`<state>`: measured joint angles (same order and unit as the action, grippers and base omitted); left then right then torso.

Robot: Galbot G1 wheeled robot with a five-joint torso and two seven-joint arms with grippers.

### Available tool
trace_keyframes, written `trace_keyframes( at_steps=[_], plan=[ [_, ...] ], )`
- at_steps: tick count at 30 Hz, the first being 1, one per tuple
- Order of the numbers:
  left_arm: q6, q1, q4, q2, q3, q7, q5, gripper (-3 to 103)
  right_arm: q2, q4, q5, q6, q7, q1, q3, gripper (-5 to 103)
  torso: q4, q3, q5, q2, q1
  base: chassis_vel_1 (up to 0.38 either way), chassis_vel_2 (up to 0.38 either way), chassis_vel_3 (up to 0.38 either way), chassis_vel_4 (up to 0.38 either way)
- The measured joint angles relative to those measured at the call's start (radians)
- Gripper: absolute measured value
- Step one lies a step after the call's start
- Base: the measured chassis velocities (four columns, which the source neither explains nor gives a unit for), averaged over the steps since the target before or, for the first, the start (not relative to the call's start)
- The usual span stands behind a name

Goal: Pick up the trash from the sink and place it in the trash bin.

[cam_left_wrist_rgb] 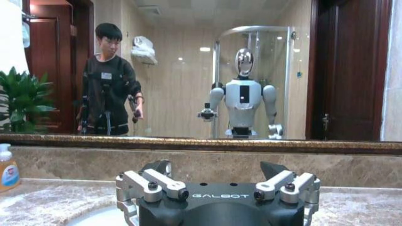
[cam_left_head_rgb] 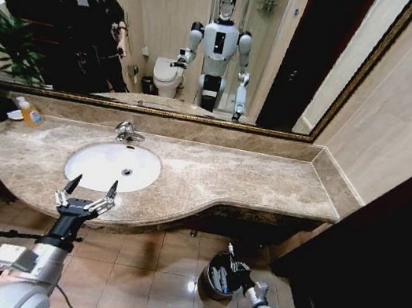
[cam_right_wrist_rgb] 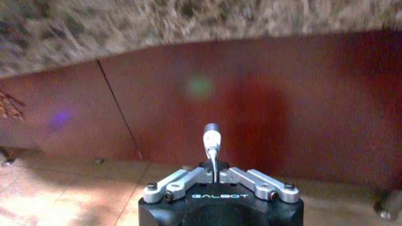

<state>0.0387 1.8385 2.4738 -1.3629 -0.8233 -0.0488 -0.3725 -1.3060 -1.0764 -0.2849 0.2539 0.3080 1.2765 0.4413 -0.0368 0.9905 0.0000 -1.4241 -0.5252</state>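
1. Left gripper [cam_left_head_rgb: 89,189] hovers at the near rim of the sink [cam_left_head_rgb: 81,162], fingers spread wide, holding nothing
2. The white basin lies in the beige marble counter [cam_left_head_rgb: 249,181], chrome faucet [cam_left_head_rgb: 124,132] behind it; no trash can be made out in it
3. Right gripper [cam_left_head_rgb: 235,259] hangs low over the trash bin [cam_left_head_rgb: 208,278] on the floor tiles, jaws closed on a thin white tube [cam_right_wrist_rgb: 212,139] that stands upright between them
4. White items [cam_left_head_rgb: 220,280] lie inside the bin
5. Orange soap bottle [cam_left_head_rgb: 31,114] stands at the counter's left
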Motion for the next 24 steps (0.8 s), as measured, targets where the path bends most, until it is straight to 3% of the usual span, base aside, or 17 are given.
trace_keyframes(
  at_steps=[16, 18, 20, 24],
  plan=[
    [0.0, 0.0, 0.0, 0.0, 0.0, 0.0, 0.0, 100, -0.065, 0.13, 0.055, -0.048, -0.018, -0.065, -0.009, -3, 0.0, 0.0, -0.0001, 0.0, 0.0, 0.0, 0.0, 0.0, 0.0],
    [0.0, 0.0, 0.0, 0.0, 0.0, 0.0, 0.0, 100, -0.061, 0.126, 0.062, -0.057, -0.022, -0.062, -0.009, 8, 0.0, 0.0, -0.0001, 0.0, 0.0, 0.0, 0.0, 0.0, 0.0],
    [0.0, 0.0, 0.0, 0.0, 0.0, 0.0, 0.0, 100, -0.06, 0.125, 0.065, -0.057, -0.024, -0.062, -0.009, 8, 0.0, 0.0, -0.0001, 0.0, 0.0, 0.0, 0.0, 0.0, 0.0],
    [0.0, 0.0, 0.0, 0.0, 0.0, 0.0, 0.0, 100, -0.058, 0.118, 0.077, -0.056, -0.028, -0.059, -0.007, 24, 0.0, 0.0, 0.0, 0.0, 0.0, 0.0, 0.0, 0.0, 0.0]
  ],
)
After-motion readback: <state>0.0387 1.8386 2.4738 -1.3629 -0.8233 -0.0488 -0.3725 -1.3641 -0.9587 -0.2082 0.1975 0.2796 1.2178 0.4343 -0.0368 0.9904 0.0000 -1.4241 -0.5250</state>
